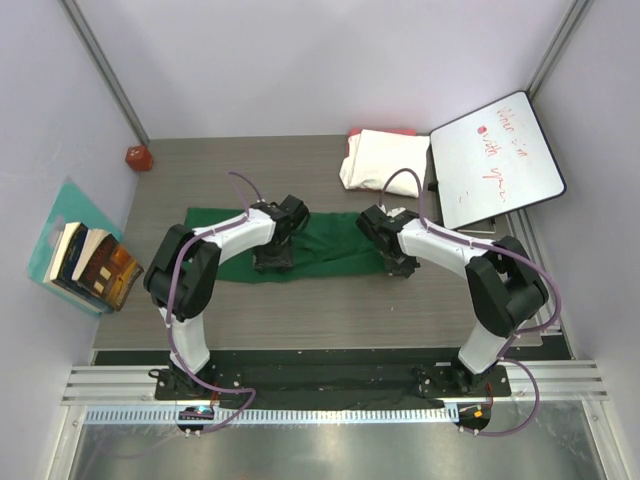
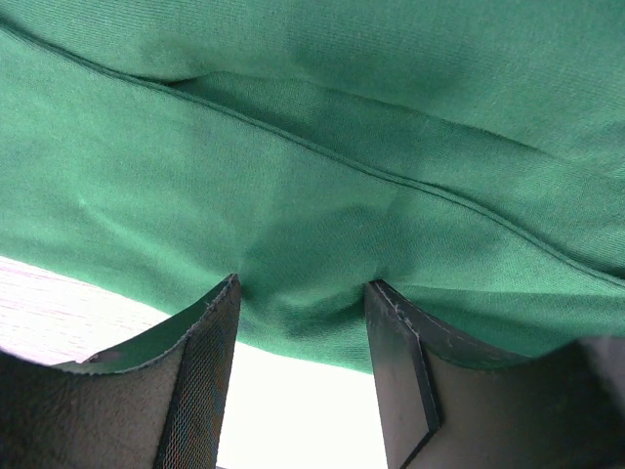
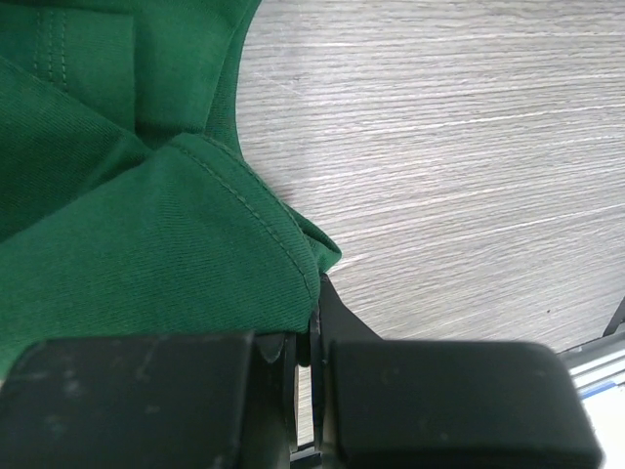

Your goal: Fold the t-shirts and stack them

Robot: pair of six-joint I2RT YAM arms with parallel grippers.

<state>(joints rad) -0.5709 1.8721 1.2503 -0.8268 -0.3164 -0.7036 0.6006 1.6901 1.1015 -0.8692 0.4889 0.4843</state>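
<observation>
Right gripper (image 3: pixel 314 344) is clamped on the near edge of the one green t-shirt (image 1: pixel 335 240), at its right end. The left gripper (image 2: pixel 303 293) stands half-wide, both fingertips set against the same shirt's near edge with cloth bulging into the gap. That shirt lies spread across the middle of the table (image 1: pixel 300 315). Far right sits one cream-white bundle (image 1: pixel 385 160), folded, with one red-pink cloth edge (image 1: pixel 385 132) showing beneath it, just beside one whiteboard (image 1: pixel 500 160). That makes two grippers and three cloths.
</observation>
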